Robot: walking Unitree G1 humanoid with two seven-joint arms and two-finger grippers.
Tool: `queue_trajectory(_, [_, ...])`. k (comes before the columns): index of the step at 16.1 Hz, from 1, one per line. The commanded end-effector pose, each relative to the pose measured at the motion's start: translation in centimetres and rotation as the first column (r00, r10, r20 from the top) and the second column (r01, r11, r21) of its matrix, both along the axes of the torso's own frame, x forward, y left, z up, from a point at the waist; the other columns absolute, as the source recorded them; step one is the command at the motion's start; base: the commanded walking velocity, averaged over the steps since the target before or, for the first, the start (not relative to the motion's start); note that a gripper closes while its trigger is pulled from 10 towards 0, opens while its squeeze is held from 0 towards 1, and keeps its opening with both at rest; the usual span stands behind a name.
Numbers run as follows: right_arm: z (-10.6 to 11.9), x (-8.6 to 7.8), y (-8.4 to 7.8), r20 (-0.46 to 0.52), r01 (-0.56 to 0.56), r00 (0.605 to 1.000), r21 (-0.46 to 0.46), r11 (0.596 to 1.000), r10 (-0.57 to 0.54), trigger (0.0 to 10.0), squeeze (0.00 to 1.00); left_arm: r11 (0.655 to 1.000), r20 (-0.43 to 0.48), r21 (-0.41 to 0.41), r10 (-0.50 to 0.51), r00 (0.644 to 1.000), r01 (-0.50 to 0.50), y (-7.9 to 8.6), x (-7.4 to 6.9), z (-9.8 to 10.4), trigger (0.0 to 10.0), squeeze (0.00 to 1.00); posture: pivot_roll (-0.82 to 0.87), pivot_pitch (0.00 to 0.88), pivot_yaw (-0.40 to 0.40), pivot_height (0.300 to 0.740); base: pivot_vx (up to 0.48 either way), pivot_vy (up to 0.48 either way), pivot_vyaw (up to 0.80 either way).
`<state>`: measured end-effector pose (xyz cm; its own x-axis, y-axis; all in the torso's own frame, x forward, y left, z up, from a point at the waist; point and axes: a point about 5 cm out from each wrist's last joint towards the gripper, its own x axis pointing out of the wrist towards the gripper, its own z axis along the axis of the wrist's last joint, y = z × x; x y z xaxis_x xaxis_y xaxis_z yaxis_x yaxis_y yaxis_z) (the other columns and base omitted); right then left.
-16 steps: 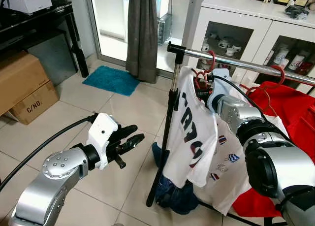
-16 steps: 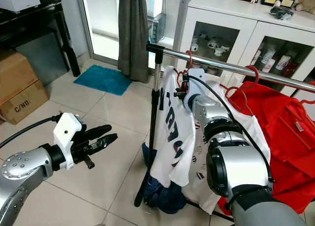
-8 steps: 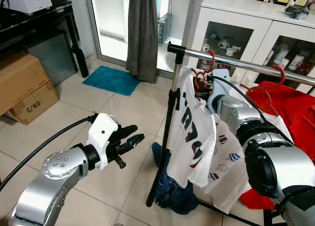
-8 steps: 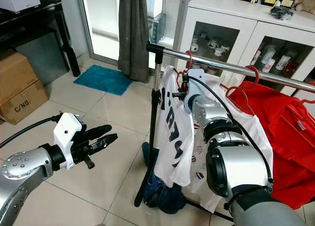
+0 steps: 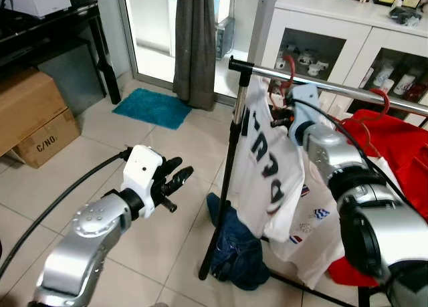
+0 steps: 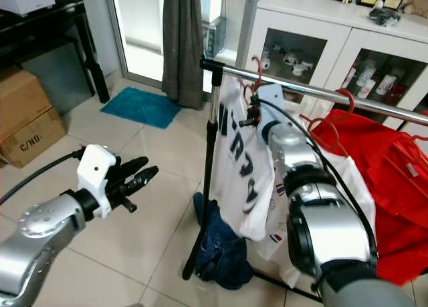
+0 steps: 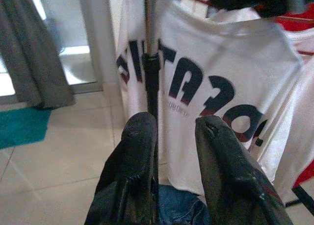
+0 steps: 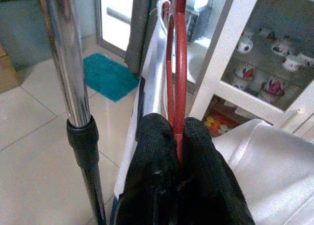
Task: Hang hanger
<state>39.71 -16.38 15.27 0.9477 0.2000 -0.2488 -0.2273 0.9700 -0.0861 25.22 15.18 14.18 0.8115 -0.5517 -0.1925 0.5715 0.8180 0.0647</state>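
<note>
While the left gripper (image 5: 175, 178) hovered with fingers parted and empty over the glossy floor tiles (image 5: 100, 140), the right gripper (image 8: 177, 151) stood clenched on the red hanger (image 8: 175, 68) at the chrome rail (image 5: 321, 84).

Left to right: brown cardboard box (image 5: 30, 116); teal mat (image 5: 151, 108); grey curtain (image 5: 194, 39); black upright pole (image 5: 224, 186) over crumpled denim (image 5: 234, 253); white shirt (image 5: 267, 173) with dark lettering on the hanger, just under the rail; red garment (image 5: 394, 140). The right wrist view showed the thin red wire pinched between padded black fingers (image 8: 153, 156); the left wrist view showed the shirt's print beyond the pole. Compared with a second earlier, the shirt sat higher and swung outward, and the left gripper had tilted.
</note>
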Motion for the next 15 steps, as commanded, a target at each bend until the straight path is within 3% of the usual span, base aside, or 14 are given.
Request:
queue_trajectory(1, [0.9,-0.1,-0.5,0.047,-0.001,0.999,0.015,1.0,0.0,0.0,0.0,1.0,0.021,0.006,0.021,1.0,-0.021,0.1,0.3,0.1,10.0,0.0,-0.03,0.0,-0.057,0.74,0.0,0.0,0.0])
queue_trajectory(5, [-1.4,-3.8,-1.0,0.104,-0.003,0.995,0.085,0.996,-0.006,0.0,0.0,0.999,0.0,-0.014,0.033,0.999,-0.033,-0.6,0.0,-0.7,10.0,0.0,-0.03,0.0,-0.045,0.74,0.0,0.0,0.0])
queue_trajectory(7, [-2.3,-6.7,-0.6,0.121,-0.021,0.993,0.119,0.993,0.007,0.0,0.0,0.998,-0.008,-0.014,0.057,0.998,-0.057,-0.5,0.3,-1.3,10.0,0.0,-0.05,0.0,-0.033,0.74,0.0,0.0,0.0])
queue_trajectory(10, [-2.2,-8.9,-0.1,0.149,-0.047,0.988,0.092,0.995,0.033,0.0,0.0,0.998,-0.006,-0.016,0.066,0.998,-0.066,-0.2,0.8,-1.2,10.0,0.0,-0.08,0.0,-0.018,0.74,0.0,0.0,0.0])
queue_trajectory(15, [-3.5,-11.8,-0.5,0.078,-0.012,0.997,0.095,0.995,0.005,0.0,0.0,0.998,-0.002,-0.021,0.066,0.998,-0.066,-0.4,1.2,-1.3,10.0,0.0,-0.09,0.0,-0.013,0.74,-0.098,0.0,0.0])
